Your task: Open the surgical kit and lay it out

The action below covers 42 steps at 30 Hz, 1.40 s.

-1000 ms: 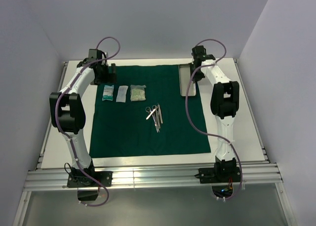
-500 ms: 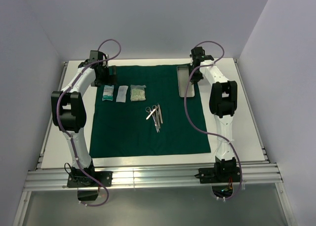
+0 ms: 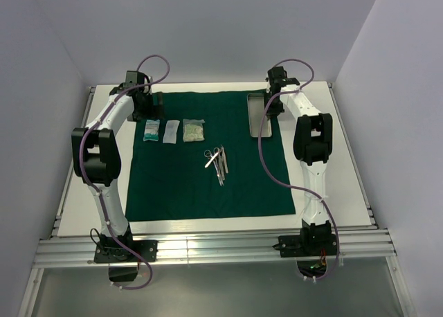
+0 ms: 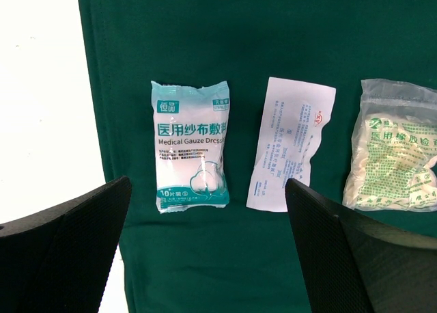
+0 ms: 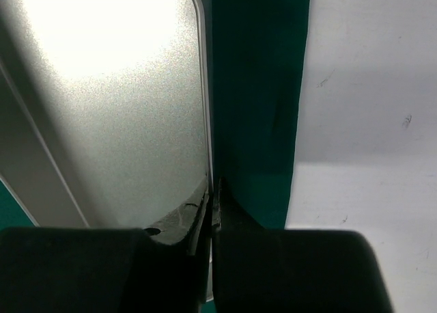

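Work surface: a flat white table top point(image 3: 325, 178), closed in on the left, far and right sides by plain pale lilac-grey walls point(image 3: 208, 26). Silver aluminium rails point(image 3: 221, 251) run along the near edge and carry both arm bases.

The dark green cloth wrap point(image 3: 180, 178) lies unfolded and flat on the table, covering most of its middle.

Left gripper point(image 4: 207, 183): jaws spread wide, holding nothing.
- Between the jaws, just ahead of the tips: the teal-and-white gauze dressing packet point(image 4: 191, 145), flat on the cloth.
- Just ahead of the right-hand finger point(image 4: 341, 258): the white printed paper packet point(image 4: 290, 143).
- Outboard of that finger: the clear packet with green print point(image 4: 395, 156), partly cut off by the frame edge.
- At the left-hand finger point(image 4: 68, 251): the cloth's edge, with bare table outboard of it.

Right gripper point(image 5: 213, 198): jaws pressed together, pinching the long side rim of the small rectangular steel tray point(image 5: 123, 108).
- One finger sits inside the tray, the other outside it over the cloth.
- A narrow strip of cloth lies outboard of the outer finger, then bare table.
- The tray rests at the far right part of the cloth.

The slim steel scissors-like clamps and tweezers point(image 3: 217, 161) lie bunched together near the cloth's centre, well apart from both sets of jaws, on the near side of each
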{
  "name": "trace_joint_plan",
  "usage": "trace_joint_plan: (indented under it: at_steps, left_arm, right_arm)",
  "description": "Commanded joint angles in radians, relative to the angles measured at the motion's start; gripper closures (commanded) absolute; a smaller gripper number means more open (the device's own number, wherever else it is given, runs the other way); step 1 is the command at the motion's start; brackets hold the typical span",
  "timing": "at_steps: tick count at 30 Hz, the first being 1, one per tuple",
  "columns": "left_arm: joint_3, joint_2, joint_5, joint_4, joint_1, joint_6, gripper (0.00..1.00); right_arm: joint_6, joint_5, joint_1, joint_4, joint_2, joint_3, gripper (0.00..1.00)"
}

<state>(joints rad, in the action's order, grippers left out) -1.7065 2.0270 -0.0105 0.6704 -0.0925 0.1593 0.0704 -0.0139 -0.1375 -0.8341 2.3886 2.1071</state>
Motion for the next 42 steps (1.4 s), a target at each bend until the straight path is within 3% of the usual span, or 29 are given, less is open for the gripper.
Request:
trace_joint_plan:
  at_steps: [1,3,6,7,9,10,16,19,23,26,32,36,42]
  left_arm:
    - [-0.039,-0.017,0.004,-0.02,0.004,0.0,0.01]
    - [-0.021,-0.036,0.004,-0.038,0.004,-0.001,0.01]
    - [0.039,-0.074,0.004,-0.084,0.004,0.003,0.01]
    - [0.06,-0.111,-0.002,-0.132,0.004,0.006,0.01]
    - [0.134,-0.178,-0.02,-0.192,0.004,0.006,0.01]
    - [0.158,-0.204,-0.041,-0.254,0.004,0.003,0.01]
    - [0.28,-0.341,-0.161,-0.365,0.004,-0.033,0.01]
    - [0.364,-0.431,-0.268,-0.436,-0.006,-0.062,0.01]
    - [0.537,-0.574,-0.373,-0.532,-0.056,-0.138,0.01]
    - [0.599,-0.646,-0.342,-0.513,-0.139,-0.199,0.07]
    - [0.757,-0.72,-0.261,-0.486,-0.292,-0.087,0.22]
    - [0.789,-0.68,-0.263,-0.465,-0.383,-0.058,0.34]
    - [0.703,-0.518,-0.24,-0.373,-0.444,-0.079,0.45]
  right_arm:
    - [0.009,-0.004,-0.007,-0.008,0.009,-0.003,0.94]
    - [0.011,-0.004,-0.005,-0.007,0.011,-0.001,0.89]
    - [0.022,-0.004,-0.005,-0.008,0.006,-0.002,0.72]
    - [0.025,-0.008,-0.005,-0.011,-0.003,-0.005,0.61]
    - [0.038,-0.012,-0.005,-0.011,-0.019,-0.01,0.52]
    - [0.043,-0.015,-0.007,-0.011,-0.04,-0.015,0.42]
    - [0.057,-0.063,-0.005,-0.007,-0.182,-0.044,0.1]
    - [0.042,-0.08,-0.005,0.004,-0.279,-0.091,0.0]
    - [0.005,-0.104,0.003,0.064,-0.436,-0.246,0.0]
    - [0.002,-0.144,0.003,0.125,-0.577,-0.416,0.0]
    - [0.039,-0.169,-0.019,0.231,-0.842,-0.8,0.04]
    - [0.032,-0.185,-0.017,0.26,-0.986,-1.007,0.07]
    - [0.005,-0.21,-0.017,0.282,-1.04,-1.079,0.1]
